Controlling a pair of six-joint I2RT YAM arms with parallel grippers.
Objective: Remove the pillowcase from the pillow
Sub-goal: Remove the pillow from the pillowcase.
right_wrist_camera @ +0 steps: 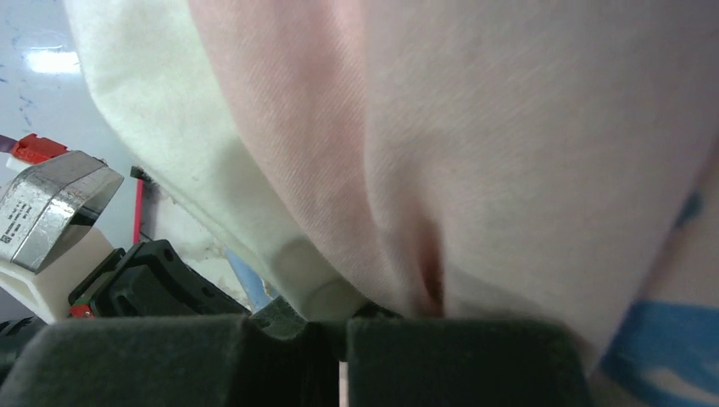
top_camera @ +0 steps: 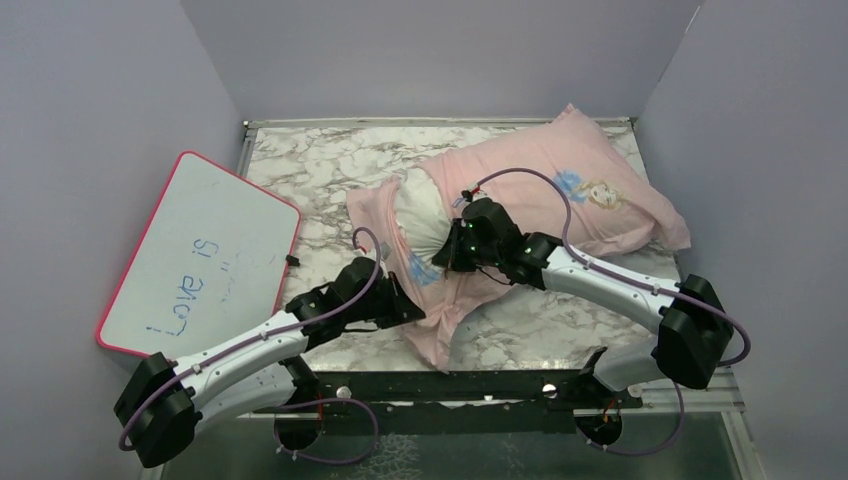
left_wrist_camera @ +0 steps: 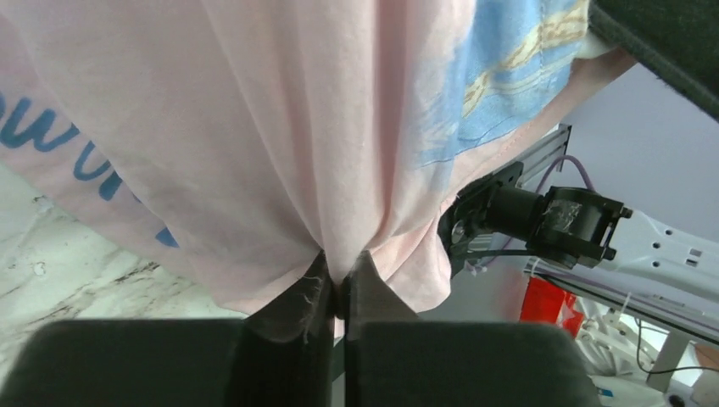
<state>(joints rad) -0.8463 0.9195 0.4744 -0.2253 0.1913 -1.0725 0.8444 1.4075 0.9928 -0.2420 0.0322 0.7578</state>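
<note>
The pink pillowcase [top_camera: 560, 190] lies at the back right of the table, with a printed blonde princess on top. The white pillow [top_camera: 418, 210] bulges out of its open left end. My left gripper [top_camera: 408, 306] is shut on a gathered fold of the loose pink pillowcase edge, seen close in the left wrist view [left_wrist_camera: 341, 284], where the pillowcase [left_wrist_camera: 254, 127] hangs taut above the fingers. My right gripper [top_camera: 452, 250] is at the pillow's exposed end. In the right wrist view the right gripper [right_wrist_camera: 339, 309] is shut, with white pillow fabric [right_wrist_camera: 169, 127] pinched at its tips and the pink pillowcase [right_wrist_camera: 509, 127] draped beside it.
A pink-edged whiteboard [top_camera: 200, 250] with handwriting leans at the left edge of the marble table [top_camera: 310, 170]. Grey walls enclose the left, back and right. A black metal rail [top_camera: 450, 385] runs along the near edge between the arm bases.
</note>
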